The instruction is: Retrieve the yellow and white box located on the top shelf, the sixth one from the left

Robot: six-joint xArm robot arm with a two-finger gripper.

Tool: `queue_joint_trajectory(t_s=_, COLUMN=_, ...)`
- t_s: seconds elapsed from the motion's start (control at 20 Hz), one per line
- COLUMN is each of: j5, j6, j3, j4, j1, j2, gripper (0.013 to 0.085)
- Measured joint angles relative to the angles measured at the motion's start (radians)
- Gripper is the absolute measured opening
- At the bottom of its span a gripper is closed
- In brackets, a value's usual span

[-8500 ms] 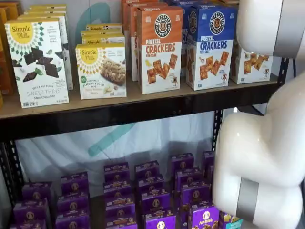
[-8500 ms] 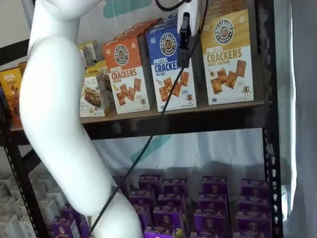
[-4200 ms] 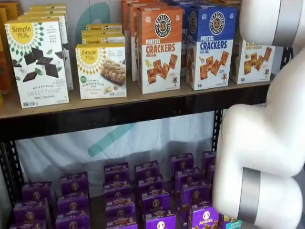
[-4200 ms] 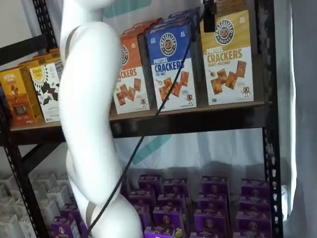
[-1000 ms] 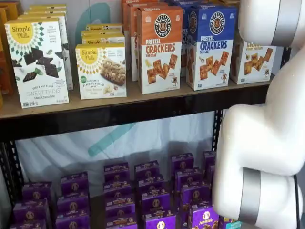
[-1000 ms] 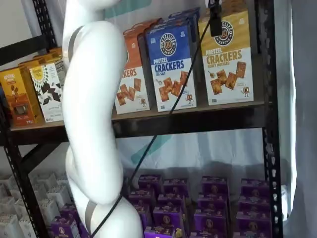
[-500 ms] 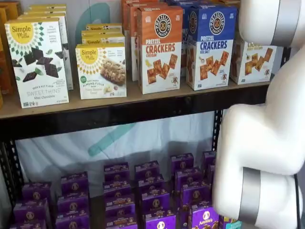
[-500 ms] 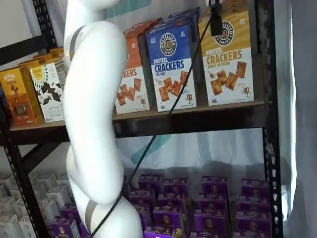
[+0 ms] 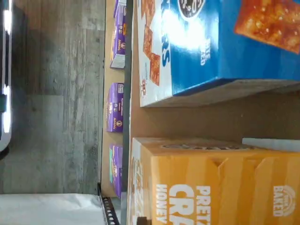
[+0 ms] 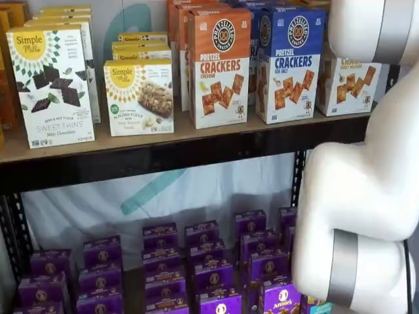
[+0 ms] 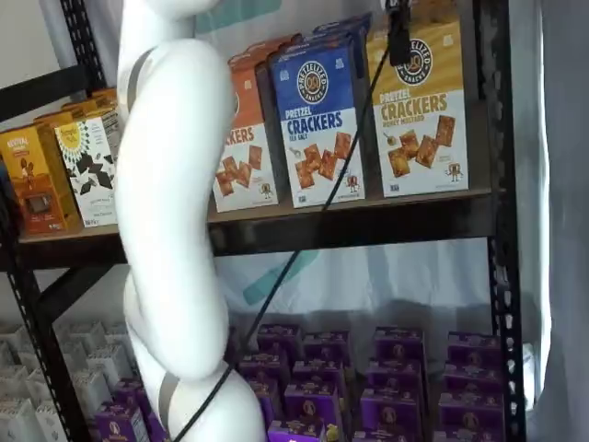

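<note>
Currently black-fingered hand [image 11: 399, 37] hangs against upper front of tall yellow and white cardboard cracker box [image 11: 424, 110]; grip state unclear. Box upright on tan wooden top shelf [image 11: 368, 204], beside blue cracker box [image 11: 320, 120].

White arm [image 11: 170, 212] upright, reaching high; one black finger [image 11: 398, 37] visible, state unclear

A narrow gap separates the yellow and white box [image 11: 424, 115] from the blue box [image 11: 321, 124]; a black upright [image 11: 498, 166] crowds its other side.
</note>
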Motion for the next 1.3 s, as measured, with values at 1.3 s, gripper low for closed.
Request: queue_joint_trajectory(t_s=1.3, j5=0.084, j6=-0.091, j3=0.315, j4=0.024, j1=-0.111, j2=-0.320, gripper=0.0650)
